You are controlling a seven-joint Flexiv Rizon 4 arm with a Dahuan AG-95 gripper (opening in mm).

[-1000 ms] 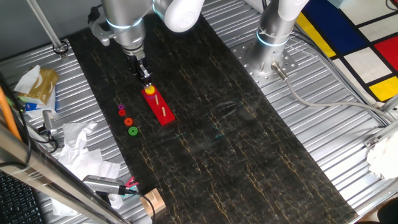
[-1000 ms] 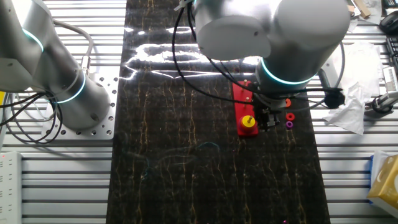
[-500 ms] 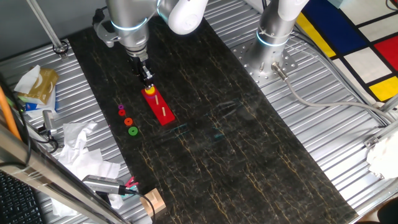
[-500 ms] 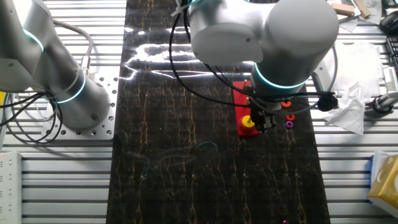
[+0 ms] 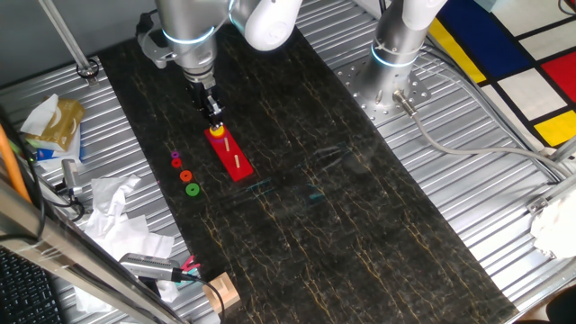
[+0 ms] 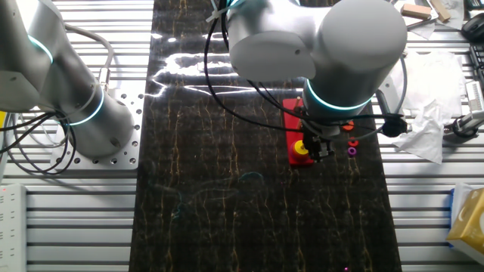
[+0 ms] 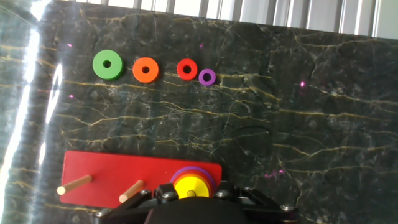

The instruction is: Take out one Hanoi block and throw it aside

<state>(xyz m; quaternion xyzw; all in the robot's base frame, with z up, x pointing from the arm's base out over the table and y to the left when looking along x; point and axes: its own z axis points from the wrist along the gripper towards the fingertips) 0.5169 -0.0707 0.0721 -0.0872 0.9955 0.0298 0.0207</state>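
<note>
The yellow Hanoi block point(image 7: 191, 186) tops a stack of purple and red discs on the end peg of the red base point(image 7: 112, 180). It also shows in one fixed view point(image 5: 216, 131) and the other fixed view point(image 6: 301, 145). My gripper point(image 7: 191, 195) is low over this stack, and its fingers point(image 7: 166, 193) stand on either side of the yellow block, close to its rim and open. The gripper shows in both fixed views point(image 5: 213, 120) point(image 6: 314, 148). The base's other two pegs are bare.
A green ring point(image 7: 107, 64), an orange ring point(image 7: 145, 70), a red ring point(image 7: 187, 68) and a purple ring point(image 7: 207, 76) lie in a row on the dark mat beside the base. A second arm's base point(image 5: 396, 54) stands off the mat. Crumpled paper point(image 5: 117, 216) lies at the mat's edge.
My gripper has stayed over the yellow block. The block and the rings have not moved.
</note>
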